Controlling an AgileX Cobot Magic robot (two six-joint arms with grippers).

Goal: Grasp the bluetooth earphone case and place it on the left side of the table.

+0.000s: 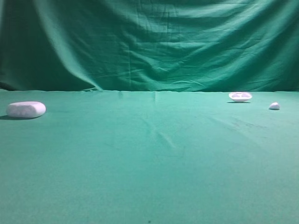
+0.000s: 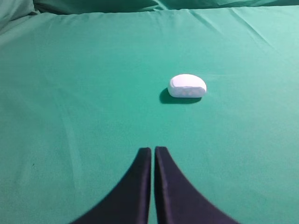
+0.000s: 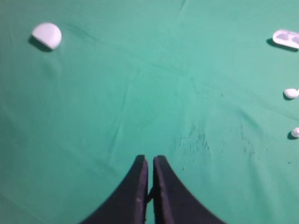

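The white pill-shaped bluetooth earphone case (image 1: 26, 109) lies on the far left of the green table (image 1: 154, 158). In the left wrist view the earphone case (image 2: 187, 86) rests on the cloth ahead and to the right of my left gripper (image 2: 153, 150), whose dark fingers are shut with nothing between them. My right gripper (image 3: 148, 159) is also shut and empty; in its view the earphone case (image 3: 47, 35) sits far off at the upper left. Neither gripper shows in the exterior high view.
A shallow white tray (image 1: 240, 96) with two hollows lies at the back right, also seen as the tray (image 3: 286, 38) in the right wrist view. A small white blob (image 1: 274, 106) lies to its right. Two small white blobs (image 3: 290, 93) (image 3: 295, 133) show at the right edge.
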